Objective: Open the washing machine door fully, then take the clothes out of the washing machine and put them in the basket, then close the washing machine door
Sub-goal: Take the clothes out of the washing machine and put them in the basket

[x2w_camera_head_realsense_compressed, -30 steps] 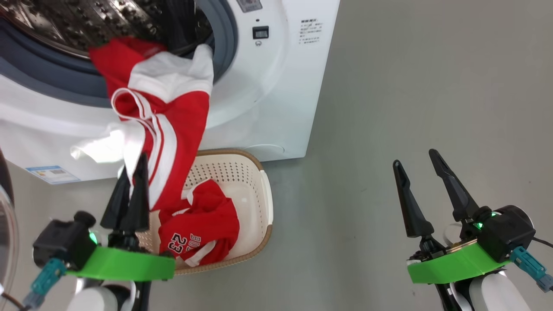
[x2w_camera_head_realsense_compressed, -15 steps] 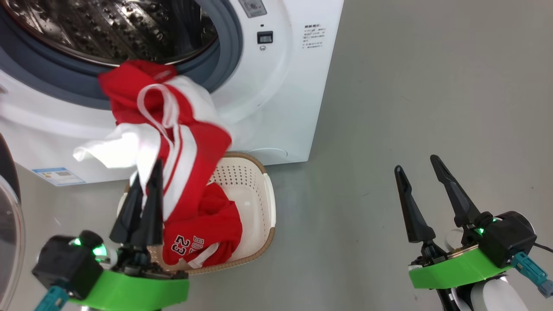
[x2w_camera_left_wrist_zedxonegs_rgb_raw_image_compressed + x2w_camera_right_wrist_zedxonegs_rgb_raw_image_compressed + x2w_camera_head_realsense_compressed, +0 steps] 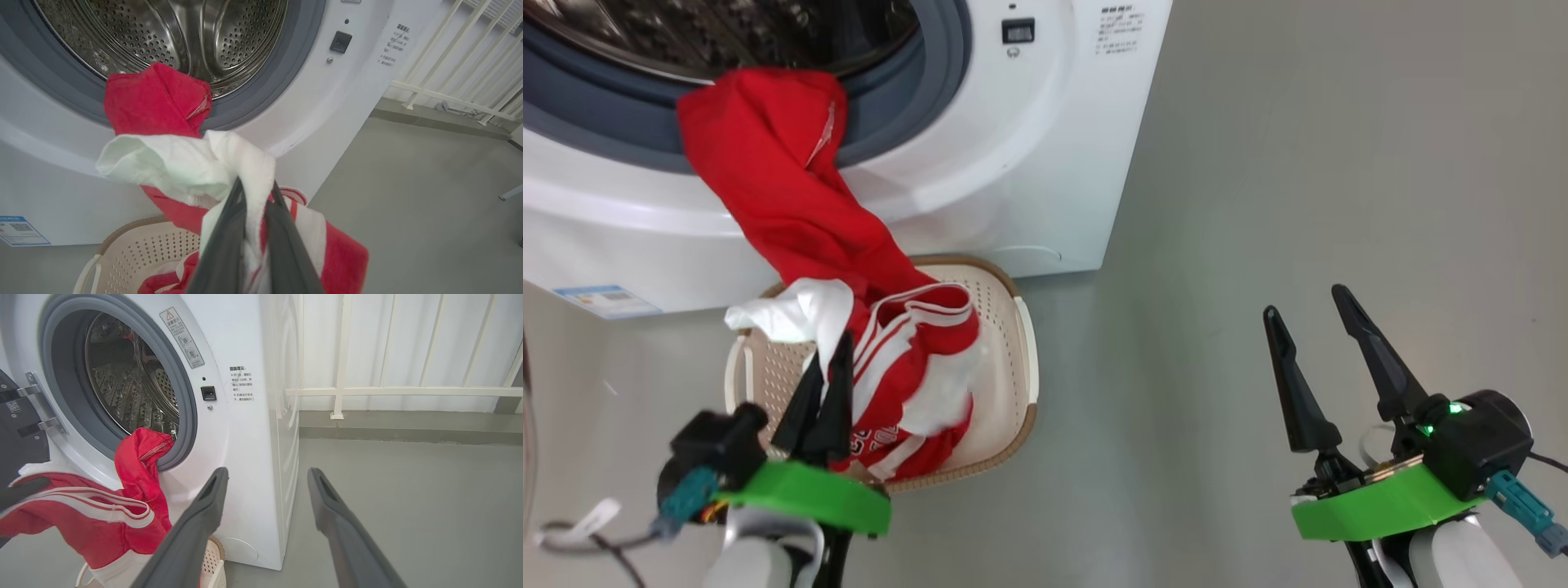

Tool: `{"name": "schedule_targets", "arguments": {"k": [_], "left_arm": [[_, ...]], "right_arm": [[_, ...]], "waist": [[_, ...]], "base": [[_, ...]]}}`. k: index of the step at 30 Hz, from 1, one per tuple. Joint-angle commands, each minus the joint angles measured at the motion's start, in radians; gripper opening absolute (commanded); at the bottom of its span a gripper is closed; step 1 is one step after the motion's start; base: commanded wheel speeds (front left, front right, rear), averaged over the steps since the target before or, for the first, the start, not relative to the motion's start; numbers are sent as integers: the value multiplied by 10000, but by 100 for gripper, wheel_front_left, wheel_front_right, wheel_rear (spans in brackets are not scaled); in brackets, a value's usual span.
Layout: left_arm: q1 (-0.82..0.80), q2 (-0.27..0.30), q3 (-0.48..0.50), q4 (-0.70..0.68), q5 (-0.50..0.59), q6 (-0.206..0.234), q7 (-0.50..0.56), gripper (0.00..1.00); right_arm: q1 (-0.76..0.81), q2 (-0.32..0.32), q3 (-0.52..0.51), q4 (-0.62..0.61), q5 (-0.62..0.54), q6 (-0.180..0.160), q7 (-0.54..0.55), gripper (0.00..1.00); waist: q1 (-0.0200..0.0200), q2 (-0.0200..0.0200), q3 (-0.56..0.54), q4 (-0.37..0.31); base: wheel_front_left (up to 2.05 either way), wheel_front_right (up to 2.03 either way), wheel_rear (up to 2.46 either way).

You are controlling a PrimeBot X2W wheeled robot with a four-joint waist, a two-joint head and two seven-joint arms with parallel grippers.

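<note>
UNLOADING, PART DONE: The left jaws, clenched on the white-trimmed end of a bright red soft-fabric sports jersey point(image 3: 792, 204), hang just above the small cream-white perforated plastic basket point(image 3: 1021, 367) with its brown woven-look rim. Beyond those jaws, the jersey's far end lies draped over the grey-blue rubber seal point(image 3: 923, 82) of the big white boxy front-loading washing machine point(image 3: 1029, 163). Beneath the jaws, more red fabric with white lettering point(image 3: 882, 461) lies in the basket. The right jaws stand spread and empty, well off to the side. The large round glossy black door point(image 3: 12, 449) stands open. By the look of it, what remains is to pull this jersey free, drop it in and close the door. The steel perforated drum point(image 3: 184, 32) appears otherwise empty.
</note>
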Motion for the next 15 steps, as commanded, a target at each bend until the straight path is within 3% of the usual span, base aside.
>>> {"name": "schedule_targets", "arguments": {"k": [1, 9, 15], "left_arm": [[-375, 69, 301, 70, -55, -83, -136, 0], [-2161, -225, 212, 3797, -240, -611, -494, 0], [-2997, -320, 405, 5416, -126, -787, -524, 0]], "right_arm": [[-245, -26, 260, -250, -86, 63, -63, 100], [-507, -26, 295, -243, -155, 63, -63, 100], [-619, -26, 320, -260, -133, 63, -63, 100]], "waist": [[0, 0, 211, -17], [0, 0, 725, -80], [0, 0, 1036, -208]], "base": [[0, 0, 0], [0, 0, 0], [0, 0, 0]]}}
